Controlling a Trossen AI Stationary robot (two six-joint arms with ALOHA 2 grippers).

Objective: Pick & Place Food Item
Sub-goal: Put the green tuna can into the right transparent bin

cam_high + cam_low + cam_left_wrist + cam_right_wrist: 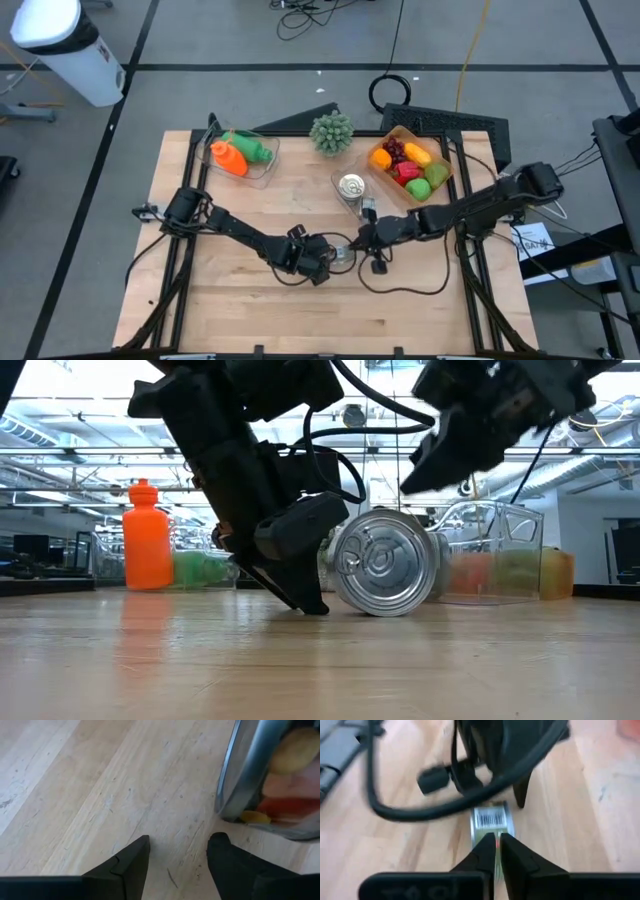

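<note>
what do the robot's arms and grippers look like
Both arms are dark, near black, built of jointed segments with loose black cables looping beside them. The left gripper has two matte black fingers that taper to blunt tips. The right gripper has the same wedge-shaped black fingers on a flat black bar.

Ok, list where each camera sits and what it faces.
High: overhead, straight down on the table; both arms show.
Low: at table-top height, level across; a can on its side, arm ends above.
Left wrist: past the open left gripper onto wood.
Right wrist: past the shut right gripper.
Shared: low and right wrist both show the can.
</note>
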